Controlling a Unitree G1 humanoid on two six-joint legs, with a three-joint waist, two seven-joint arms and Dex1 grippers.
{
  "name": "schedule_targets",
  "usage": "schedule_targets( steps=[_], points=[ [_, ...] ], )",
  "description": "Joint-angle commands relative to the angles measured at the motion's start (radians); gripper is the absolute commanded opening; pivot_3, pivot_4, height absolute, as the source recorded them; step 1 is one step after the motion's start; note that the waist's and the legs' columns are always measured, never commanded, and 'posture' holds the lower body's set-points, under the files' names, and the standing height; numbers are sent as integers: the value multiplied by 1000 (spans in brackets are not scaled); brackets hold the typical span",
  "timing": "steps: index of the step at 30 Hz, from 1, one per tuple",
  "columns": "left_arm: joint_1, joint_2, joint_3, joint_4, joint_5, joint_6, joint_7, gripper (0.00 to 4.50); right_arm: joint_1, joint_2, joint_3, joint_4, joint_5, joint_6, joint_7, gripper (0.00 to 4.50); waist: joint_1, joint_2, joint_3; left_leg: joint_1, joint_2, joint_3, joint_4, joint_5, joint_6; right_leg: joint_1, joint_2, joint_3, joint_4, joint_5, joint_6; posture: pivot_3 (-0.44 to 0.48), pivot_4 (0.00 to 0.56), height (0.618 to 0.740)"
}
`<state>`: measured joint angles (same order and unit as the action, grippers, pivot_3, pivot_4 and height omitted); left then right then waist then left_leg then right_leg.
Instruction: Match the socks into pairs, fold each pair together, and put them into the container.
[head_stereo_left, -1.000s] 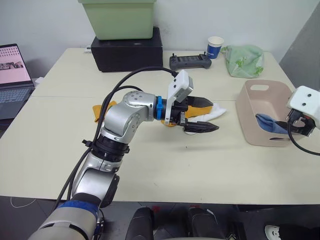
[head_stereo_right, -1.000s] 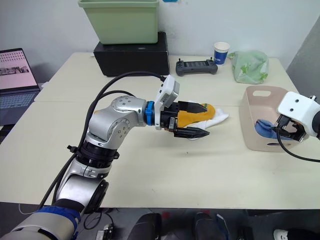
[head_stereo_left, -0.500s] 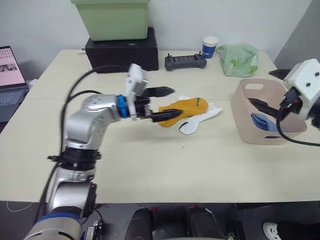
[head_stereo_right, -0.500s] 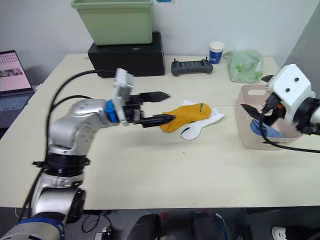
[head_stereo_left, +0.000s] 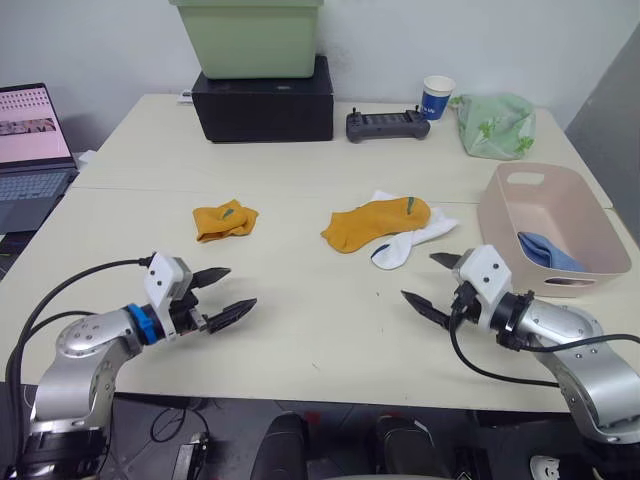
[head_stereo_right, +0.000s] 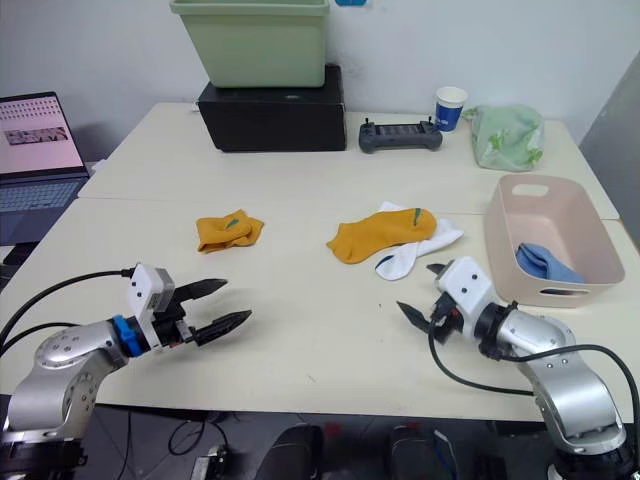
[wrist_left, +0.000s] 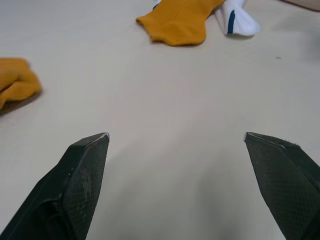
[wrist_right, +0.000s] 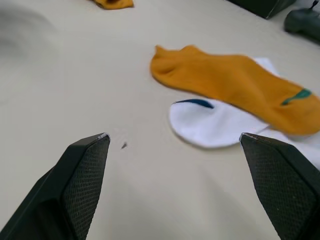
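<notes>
One mustard-orange sock (head_stereo_left: 224, 220) lies crumpled at the table's middle left. The other mustard-orange sock (head_stereo_left: 375, 221) lies flat in the middle, partly covering white socks (head_stereo_left: 400, 246). Light blue socks (head_stereo_left: 548, 250) lie inside the pale pink container (head_stereo_left: 520, 180) at the right. My left gripper (head_stereo_left: 240, 287) hovers open and empty near the front left edge, a hand's length in front of the crumpled sock. Near the front right my right gripper (head_stereo_left: 418, 276) is open and empty, just in front of the white socks (wrist_right: 215, 125) and left of the container.
At the back stand a green bin (head_stereo_left: 250, 35) on a black box (head_stereo_left: 265, 100), a controller (head_stereo_left: 388, 124), a paper cup (head_stereo_left: 435, 97) and a pale green cloth bag (head_stereo_left: 495, 122). A laptop (head_stereo_left: 35, 125) sits at the far left.
My left arm has drawn back from the middle socks to the front left, leaving the orange sock on the white ones. My right gripper has come away from the container to the front right.
</notes>
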<state>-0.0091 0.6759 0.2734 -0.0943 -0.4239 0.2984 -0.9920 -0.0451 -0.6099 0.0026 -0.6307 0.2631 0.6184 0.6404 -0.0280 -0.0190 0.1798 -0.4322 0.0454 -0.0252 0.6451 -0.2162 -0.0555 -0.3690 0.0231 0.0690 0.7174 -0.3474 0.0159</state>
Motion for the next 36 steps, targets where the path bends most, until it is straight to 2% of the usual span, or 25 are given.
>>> schedule_targets(
  steps=[1, 6, 10, 12, 16, 20, 24, 28, 31, 36],
  points=[
    [-32, -20, 17, -69, -31, -7, 46, 4500, -10, 9, 5, -60, 25, -18, -2, 4461, -2, 0, 0, 0, 0, 0, 0, 0, 0, 0, 0, 0, 0, 0, 0, 0, 150, 735],
    [-127, -50, -45, -49, -22, 19, 83, 4500, -27, 17, 19, -63, 21, -13, -15, 4461, -2, -1, 0, 0, 1, 0, 0, 0, 0, 0, 2, -2, 0, 0, 0, 0, 150, 735],
    [-276, -114, -131, 39, -1, 64, 125, 4500, -46, 31, 3, -91, 52, 30, -32, 4461, -1, -1, 0, 0, 0, 0, 0, 0, 0, 1, 4, -2, 0, 0, 0, 0, 150, 735],
    [-383, -183, -193, 126, 39, 91, 182, 4500, -79, 46, 6, -113, 56, 66, -67, 4461, 0, -1, 0, 0, 0, 1, 0, 0, 0, 1, 6, -2, 0, 0, 0, 0, 150, 735],
    [-528, -261, -268, 287, 96, 120, 225, 4500, -124, 67, -14, -148, 109, 154, -97, 4461, -2, -1, -1, -1, -1, 1, 0, 0, 0, 1, 7, -2, 0, 0, 0, 0, 150, 735],
    [-675, -349, -299, 490, 168, 102, 322, 4500, -136, 65, -30, -175, 147, 204, -114, 4461, -2, -1, 0, -1, -1, 1, 0, 0, 0, 0, 10, -2, 0, 0, 0, 0, 150, 735],
    [-765, -386, -327, 663, 220, 60, 322, 4500, -125, 63, -20, -186, 144, 208, -137, 4461, -6, -1, 0, -1, -2, 1, 0, 0, 0, 0, 10, -2, 0, 0, 0, 0, 150, 735],
    [-803, -396, -403, 772, 281, 40, 240, 3618, -102, 57, -24, -208, 145, 213, -156, 4500, -3, -1, 0, -1, -3, 2, 0, 0, 0, 0, 11, -3, 0, 0, 0, 0, 150, 735],
    [-815, -397, -404, 809, 301, 15, 237, 2644, -97, 56, -23, -217, 150, 217, -166, 4500, -2, -1, -1, -1, -3, 2, 0, 0, 0, 0, 11, -3, 0, 0, 0, 0, 150, 735],
    [-795, -391, -398, 768, 291, 34, 183, 1083, -92, 48, -16, -227, 148, 221, -185, 4500, -2, -1, -1, -1, -2, 2, 0, 0, 0, 0, 10, -3, 0, 0, 0, 0, 150, 735]
  ],
)
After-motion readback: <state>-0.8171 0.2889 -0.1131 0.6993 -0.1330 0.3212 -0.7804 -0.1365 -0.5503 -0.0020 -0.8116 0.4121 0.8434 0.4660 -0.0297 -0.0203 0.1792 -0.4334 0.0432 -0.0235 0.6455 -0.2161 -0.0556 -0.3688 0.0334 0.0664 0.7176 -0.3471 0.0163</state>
